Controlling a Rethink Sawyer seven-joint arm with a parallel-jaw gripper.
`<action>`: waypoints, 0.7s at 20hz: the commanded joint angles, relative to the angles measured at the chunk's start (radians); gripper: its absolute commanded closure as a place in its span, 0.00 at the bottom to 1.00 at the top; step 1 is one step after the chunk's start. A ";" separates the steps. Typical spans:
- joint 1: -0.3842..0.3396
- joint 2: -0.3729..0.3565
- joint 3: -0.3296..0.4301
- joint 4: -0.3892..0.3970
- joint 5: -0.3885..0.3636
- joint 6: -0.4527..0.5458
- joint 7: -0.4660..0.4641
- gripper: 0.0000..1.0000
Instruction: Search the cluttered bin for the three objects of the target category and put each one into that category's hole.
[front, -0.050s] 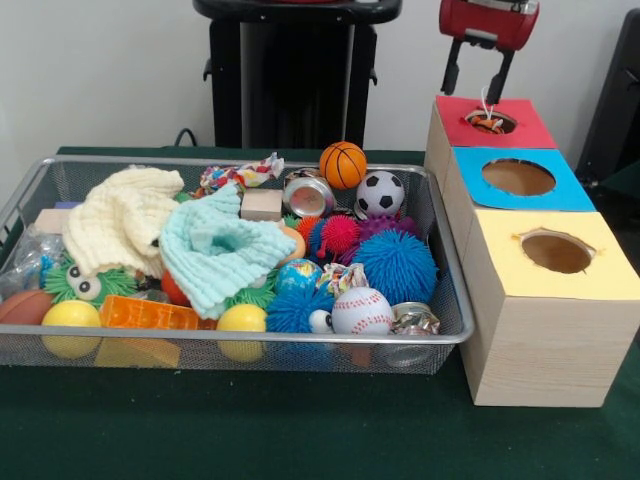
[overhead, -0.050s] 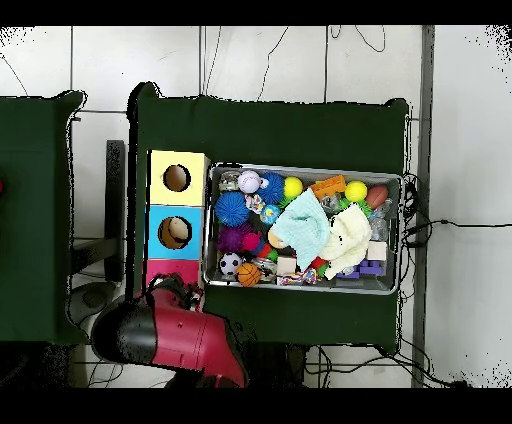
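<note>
My gripper hangs open just above the red-topped box, its fingers apart with nothing between them. An orange and white knotted thing sits in the red box's hole, a white strand sticking up from it. A colourful rope toy lies at the back of the wire bin. In the overhead view the red arm covers the red box and hides the gripper.
Blue-topped and yellow-topped boxes with holes stand next to the red one. The bin holds a basketball, soccer ball, baseball, blue spiky ball, cream and mint cloths, and yellow balls.
</note>
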 joint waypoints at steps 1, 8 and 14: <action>-0.026 0.046 0.071 0.021 0.001 -0.015 0.172 1.00; -0.014 0.043 0.074 0.030 0.016 -0.012 0.188 1.00; 0.039 0.060 0.053 0.034 0.027 -0.042 0.233 1.00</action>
